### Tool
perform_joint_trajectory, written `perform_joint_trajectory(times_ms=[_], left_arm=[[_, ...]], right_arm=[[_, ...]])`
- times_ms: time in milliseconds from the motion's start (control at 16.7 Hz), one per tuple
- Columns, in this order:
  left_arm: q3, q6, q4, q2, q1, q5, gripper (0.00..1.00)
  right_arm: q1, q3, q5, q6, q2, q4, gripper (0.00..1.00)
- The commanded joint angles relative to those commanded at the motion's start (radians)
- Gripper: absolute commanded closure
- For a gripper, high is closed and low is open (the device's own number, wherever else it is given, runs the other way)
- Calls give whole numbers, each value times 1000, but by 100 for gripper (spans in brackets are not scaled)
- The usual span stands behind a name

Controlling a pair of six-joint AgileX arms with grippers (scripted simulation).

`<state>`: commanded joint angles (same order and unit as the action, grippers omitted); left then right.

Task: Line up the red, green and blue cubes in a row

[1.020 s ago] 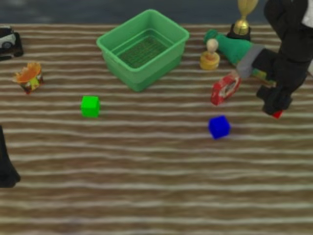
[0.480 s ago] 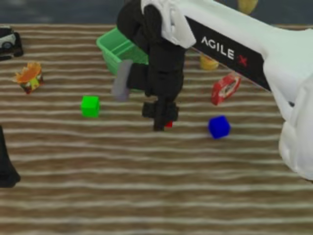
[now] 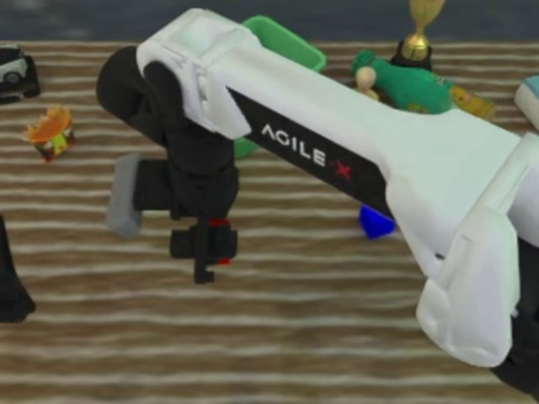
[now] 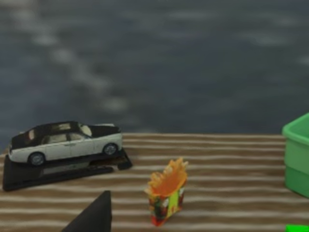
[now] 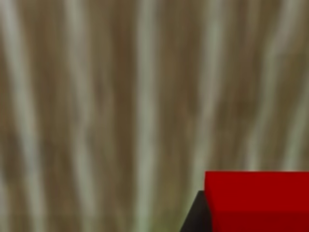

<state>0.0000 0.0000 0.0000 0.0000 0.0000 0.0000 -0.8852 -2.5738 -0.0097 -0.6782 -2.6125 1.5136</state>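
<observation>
Fingers of the right gripper point(image 3: 210, 246) are clamped on the red cube point(image 3: 220, 242), of which only slivers of red show between the black pads from above; the right wrist view shows one red face point(image 5: 256, 200) against the striped table point(image 3: 278, 337), though how high the cube sits above it I cannot tell. The right arm point(image 3: 354, 160) stretches in from the table's right edge across the middle, white with a black band of lettering.

Beyond the gripper, toward the far edge, the green basket point(image 3: 290, 46) is mostly hidden under the arm — only a corner of its rim shows. Off to the gripper's right, just past the arm's lower edge, a sliver of the blue cube point(image 3: 376, 222) peeks out. The green cube is covered by the arm from above; the left wrist view catches just its top point(image 4: 297, 228) near the basket's wall.

Farther right, along the back, stand a green bottle point(image 3: 404, 84) lying down and a gold trophy point(image 3: 418, 29). Far to the gripper's left sit a carton of fries point(image 3: 50, 133) and a toy car point(image 3: 15, 67) on a black stand.

The left gripper point(image 3: 13, 290) is parked at the table's left edge; I cannot tell how its fingers stand.
</observation>
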Motion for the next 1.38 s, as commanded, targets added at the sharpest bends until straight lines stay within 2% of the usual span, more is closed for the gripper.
perform_joint_trajectory(times_ms=[300,720,1020,1380], left_arm=[[0,0,0,0,0,0,0],[0,0,0,0,0,0,0],[0,0,0,0,0,0,0],[0,0,0,0,0,0,0]], right_arm=[[0,42,-1,-1,11,-42,100],[-1,326,-1,2,32,-294,100],[-2,340,0,2,33,-307,100],[-2,340,0,2,33,-307,55]])
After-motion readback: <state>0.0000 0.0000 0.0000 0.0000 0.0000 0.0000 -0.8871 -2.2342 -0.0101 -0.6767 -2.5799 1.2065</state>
